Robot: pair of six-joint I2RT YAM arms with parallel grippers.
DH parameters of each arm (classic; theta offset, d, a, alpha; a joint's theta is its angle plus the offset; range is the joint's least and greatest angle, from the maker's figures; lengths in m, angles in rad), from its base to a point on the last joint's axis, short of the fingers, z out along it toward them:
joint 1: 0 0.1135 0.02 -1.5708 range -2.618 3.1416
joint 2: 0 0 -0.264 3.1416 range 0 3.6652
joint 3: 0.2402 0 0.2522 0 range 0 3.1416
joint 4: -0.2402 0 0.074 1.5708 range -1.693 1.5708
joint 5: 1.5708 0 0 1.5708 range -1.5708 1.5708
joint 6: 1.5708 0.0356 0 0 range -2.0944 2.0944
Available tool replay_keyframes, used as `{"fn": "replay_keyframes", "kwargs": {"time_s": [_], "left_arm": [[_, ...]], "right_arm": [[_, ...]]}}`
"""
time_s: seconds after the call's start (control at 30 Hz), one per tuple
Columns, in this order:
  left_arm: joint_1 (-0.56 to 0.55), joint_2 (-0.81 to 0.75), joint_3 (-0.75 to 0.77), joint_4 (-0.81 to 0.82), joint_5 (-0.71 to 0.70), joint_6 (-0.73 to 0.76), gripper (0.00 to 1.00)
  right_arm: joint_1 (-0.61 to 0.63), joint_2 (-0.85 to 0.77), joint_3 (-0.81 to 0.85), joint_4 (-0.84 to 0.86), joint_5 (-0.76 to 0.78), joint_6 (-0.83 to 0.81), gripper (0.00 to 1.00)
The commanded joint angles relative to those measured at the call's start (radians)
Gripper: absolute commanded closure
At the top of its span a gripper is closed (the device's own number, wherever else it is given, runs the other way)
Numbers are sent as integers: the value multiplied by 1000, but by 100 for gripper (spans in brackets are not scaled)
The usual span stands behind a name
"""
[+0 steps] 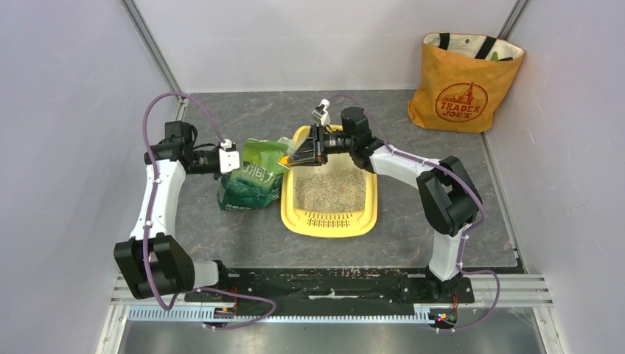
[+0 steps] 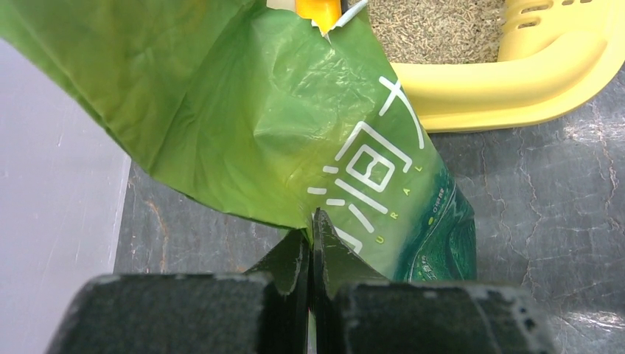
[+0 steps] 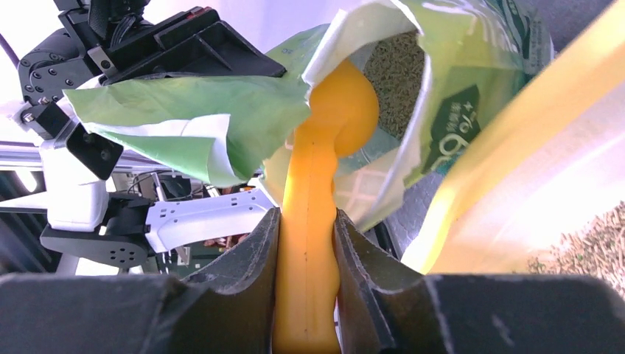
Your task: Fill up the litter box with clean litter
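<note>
1. Two grippers, both busy: my left gripper [image 2: 309, 247] is pinched tight on a fold of the green bag [image 2: 258, 125], holding its mouth up beside the litter box [image 1: 372, 210]
2. My right gripper [image 3: 306, 228] is clamped narrow round the handle of the orange-yellow scoop [image 3: 328, 125]; its bowl sits inside the bag's open mouth, with granules showing just behind it
3. That yellow tray lies flat on the table [image 1: 442, 133], just beside the bag, its slotted grate toward my bases
4. Clean litter [image 1: 330, 188] already covers most of the tray floor in a grey-beige layer, so I judge the filling well along
5. Left to do, as I read it: bring out a scoopful, tip it over the tray, and repeat if the layer looks thin; how deep it lies I cannot tell
</note>
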Motion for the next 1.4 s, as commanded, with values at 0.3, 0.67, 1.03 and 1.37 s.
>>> {"fn": "replay_keyframes", "kwargs": {"time_s": [0.3,0.67,1.03,1.37], "left_arm": [[-15,-57,15,69,48,11,98],[-18,-52,34,69,50,3,98],[-21,-45,44,69,47,-8,98],[-22,-43,47,69,46,-15,98]], "right_arm": [[-117,-160,-148,116,-70,41,100],[-204,-246,-224,65,-86,40,100],[-291,-326,-250,2,-116,35,100],[-399,-406,-304,-149,-158,-70,100]]}}
